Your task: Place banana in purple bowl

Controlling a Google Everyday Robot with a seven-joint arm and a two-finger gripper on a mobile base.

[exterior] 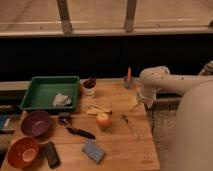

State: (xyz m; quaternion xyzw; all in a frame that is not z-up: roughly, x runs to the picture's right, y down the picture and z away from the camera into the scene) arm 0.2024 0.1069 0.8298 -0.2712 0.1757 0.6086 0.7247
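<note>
The banana [98, 108] is pale yellow and lies near the middle of the wooden table, just above a round orange-yellow fruit [103, 120]. The purple bowl [35, 123] sits at the table's left side, with nothing visible in it. My gripper [134, 104] hangs from the pale arm [157, 82] at the table's right edge, to the right of the banana and apart from it. It holds nothing that I can see.
A green tray [42, 85] with a white cloth [61, 100] stands at the back left. An orange-brown bowl [22, 151], a black flat object [50, 154], a blue sponge [93, 150], a black brush [77, 131], a utensil [130, 125], a white cup [90, 87] and a red bottle [128, 77] share the table.
</note>
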